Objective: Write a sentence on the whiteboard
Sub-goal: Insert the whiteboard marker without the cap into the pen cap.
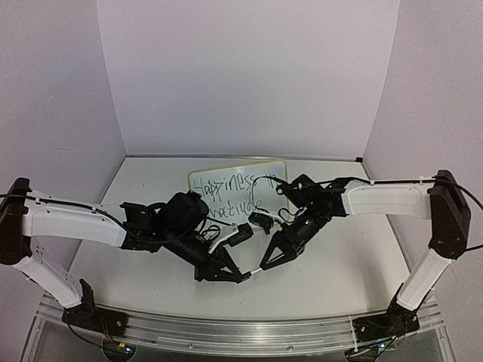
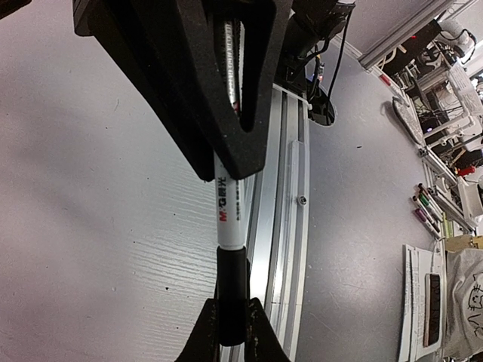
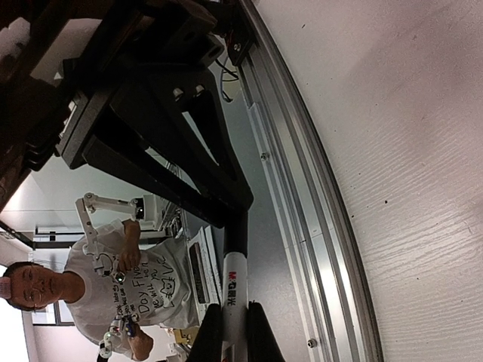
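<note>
Together, the left claw [image 1: 243,277] and right claw [image 1: 265,265] each clamp an end of one white marker [image 1: 256,269] over the bench [image 1: 151,290], before the whiteboard [image 1: 240,165] bearing the sentence [image 1: 225,186].

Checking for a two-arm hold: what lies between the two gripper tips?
A marker spans the gap: the left gripper grips its black end, the right gripper its white barrel. The left wrist view shows it best.
</note>
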{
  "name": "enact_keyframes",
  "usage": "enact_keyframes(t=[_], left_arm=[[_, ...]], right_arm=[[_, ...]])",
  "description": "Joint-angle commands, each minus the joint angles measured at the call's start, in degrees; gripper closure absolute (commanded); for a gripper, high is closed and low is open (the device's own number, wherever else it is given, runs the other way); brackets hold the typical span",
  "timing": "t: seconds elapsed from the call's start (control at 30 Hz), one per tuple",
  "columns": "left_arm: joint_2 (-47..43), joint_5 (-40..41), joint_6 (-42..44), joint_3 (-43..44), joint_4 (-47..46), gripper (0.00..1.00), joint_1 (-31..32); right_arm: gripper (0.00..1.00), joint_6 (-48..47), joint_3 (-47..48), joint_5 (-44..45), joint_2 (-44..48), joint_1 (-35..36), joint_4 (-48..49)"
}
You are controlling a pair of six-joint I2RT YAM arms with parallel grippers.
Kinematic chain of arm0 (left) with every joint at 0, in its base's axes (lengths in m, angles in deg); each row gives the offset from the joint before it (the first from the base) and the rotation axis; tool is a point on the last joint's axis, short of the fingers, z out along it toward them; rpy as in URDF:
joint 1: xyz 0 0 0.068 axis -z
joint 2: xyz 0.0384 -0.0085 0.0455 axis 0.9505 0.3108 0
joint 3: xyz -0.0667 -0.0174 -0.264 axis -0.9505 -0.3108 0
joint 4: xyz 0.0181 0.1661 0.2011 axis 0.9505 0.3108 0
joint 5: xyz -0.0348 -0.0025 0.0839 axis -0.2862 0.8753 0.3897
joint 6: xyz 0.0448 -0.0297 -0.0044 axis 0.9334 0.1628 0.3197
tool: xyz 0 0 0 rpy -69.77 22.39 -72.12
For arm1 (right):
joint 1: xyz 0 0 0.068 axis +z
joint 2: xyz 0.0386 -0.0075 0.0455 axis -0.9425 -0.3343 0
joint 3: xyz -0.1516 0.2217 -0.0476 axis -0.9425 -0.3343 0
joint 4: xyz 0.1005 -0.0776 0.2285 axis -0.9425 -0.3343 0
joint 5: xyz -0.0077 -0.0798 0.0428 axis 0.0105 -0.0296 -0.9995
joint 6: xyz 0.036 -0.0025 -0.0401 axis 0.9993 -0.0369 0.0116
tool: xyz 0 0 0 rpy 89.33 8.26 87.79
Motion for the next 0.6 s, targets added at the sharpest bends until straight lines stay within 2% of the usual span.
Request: enact_keyframes(t=[0.0, 0.57], left_arm=[[0.16, 2.31, 2.48, 6.04, -12.03, 1.00, -0.08], [0.66, 0.79, 3.02, 8.13, -15.88, 1.00, -1.35]], right_arm=[[1.00, -0.55, 3.04, -3.29, -1.17, 3.04, 2.93], [1.00, -0.45, 3.84, -3.75, -2.25, 4.39, 3.45]])
